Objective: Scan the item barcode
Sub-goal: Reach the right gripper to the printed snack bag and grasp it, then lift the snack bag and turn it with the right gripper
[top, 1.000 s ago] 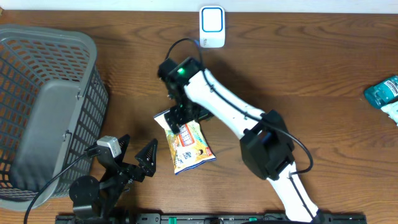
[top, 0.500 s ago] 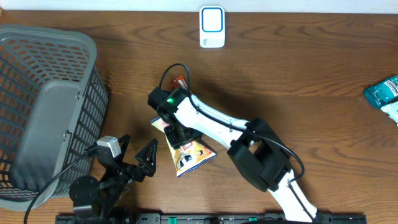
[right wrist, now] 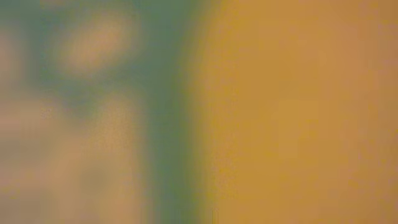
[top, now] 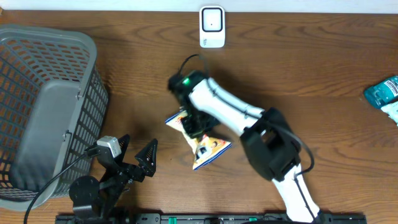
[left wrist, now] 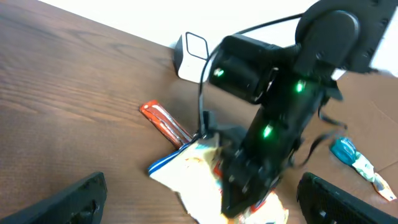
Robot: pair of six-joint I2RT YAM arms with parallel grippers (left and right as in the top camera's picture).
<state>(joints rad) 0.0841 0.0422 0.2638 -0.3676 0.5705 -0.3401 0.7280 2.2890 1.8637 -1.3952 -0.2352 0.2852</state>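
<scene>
The right pincer (top: pixel 195 127) is clamped tight on the middle of a yellow-and-white crinkled snack packet (top: pixel 208 148), which lies just toward 6 o'clock of the middle of the brown wooden surface (top: pixel 323 56). Its wrist view is only a yellow and green blur. The left pincer (top: pixel 137 148) stands spread wide and holds nothing at 7 o'clock. A white box scanner with a blue-edged window (top: pixel 212 26) sits at 12 o'clock, well apart from the packet. A grey plastic mesh basket (top: pixel 37 112) fills 9 o'clock, and a teal wrapped packet (top: pixel 384 94) lies at 3 o'clock. A red-orange stick-shaped wrapper (left wrist: pixel 166 123) lies just beside the snack packet.
</scene>
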